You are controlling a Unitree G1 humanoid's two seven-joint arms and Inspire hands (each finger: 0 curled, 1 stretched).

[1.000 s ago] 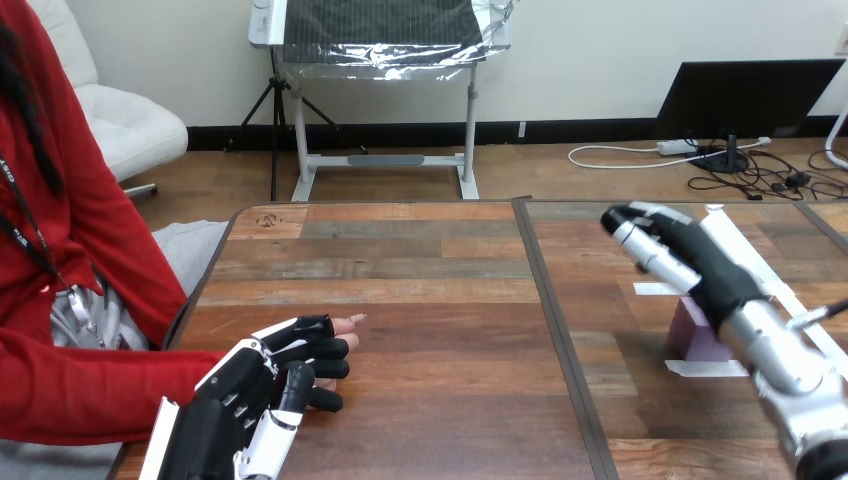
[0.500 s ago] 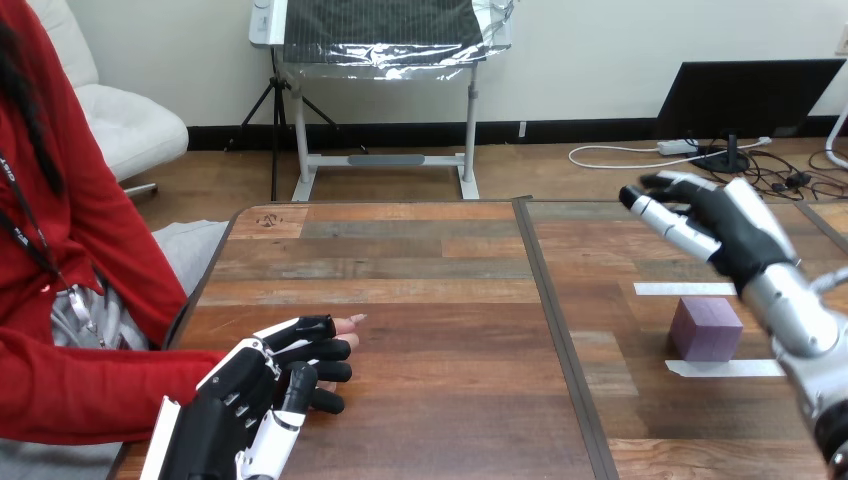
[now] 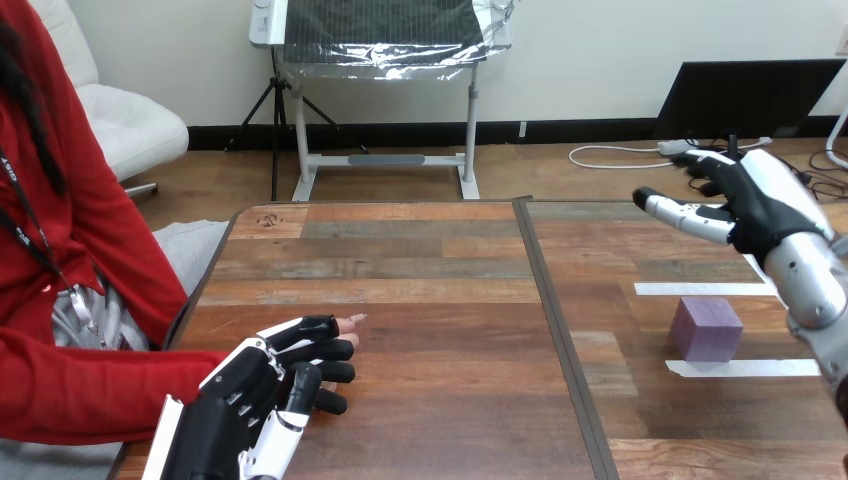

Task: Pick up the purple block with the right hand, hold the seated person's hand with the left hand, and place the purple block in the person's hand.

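The purple block [image 3: 705, 328] stands on the right half of the wooden table [image 3: 440, 300], between two strips of white tape. My right hand [image 3: 752, 205] hangs in the air above and beyond the block, well apart from it, open with its fingers spread toward the left and nothing in it. At the lower left my left hand [image 3: 262, 388] lies over the person's hand [image 3: 351, 320], its fingers curled across it. Only a fingertip of the person's hand pokes out past my fingers; the red sleeve [image 3: 90, 390] leads in from the left edge.
One white tape strip [image 3: 700, 289] lies behind the block and another [image 3: 745, 367] in front of it. A dark seam [image 3: 560, 330] splits the table into two halves. The person sits at the left side.
My right hand has risen and drawn back to the right, away from the purple block, which now shows in full. My left hand has stayed on the person's hand.
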